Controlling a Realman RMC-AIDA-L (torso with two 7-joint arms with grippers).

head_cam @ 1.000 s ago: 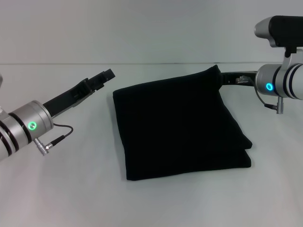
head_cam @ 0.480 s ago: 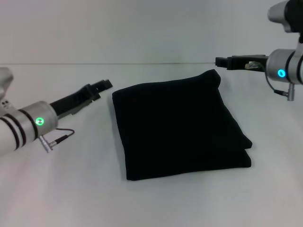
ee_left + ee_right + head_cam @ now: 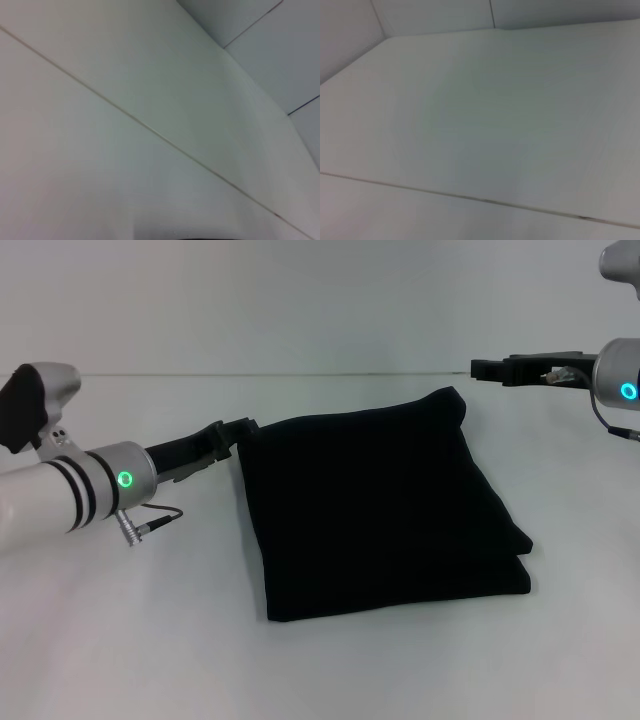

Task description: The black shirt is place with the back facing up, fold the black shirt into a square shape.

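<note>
The white surface (image 3: 150, 640) fills most of the head view, and both wrist views show nothing but pale surface and wall panels with thin seams.

On the surface lies the black shirt (image 3: 380, 510), folded into a rough square in the middle of the view, a little to the robot's right of centre. It is plain black on top, with no print showing. Its layers are stacked, and the edges on the robot's right show two thicknesses slightly stepped apart near the front corner. The far right corner rises to a small peak. The shirt has not shifted since a second ago.

The left arm has swung in from the robot's left: its claw (image 3: 235, 430), which stood apart from the fabric before, now reaches the shirt's far left corner and seems to touch its edge. Whether its fingers are wide or narrow cannot be told.

The right claw (image 3: 490, 370), which a second ago sat low against the shirt's far right corner, has lifted and pulled back toward the right; it now hangs above the surface, clear of the fabric. Its finger spacing cannot be told either.
</note>
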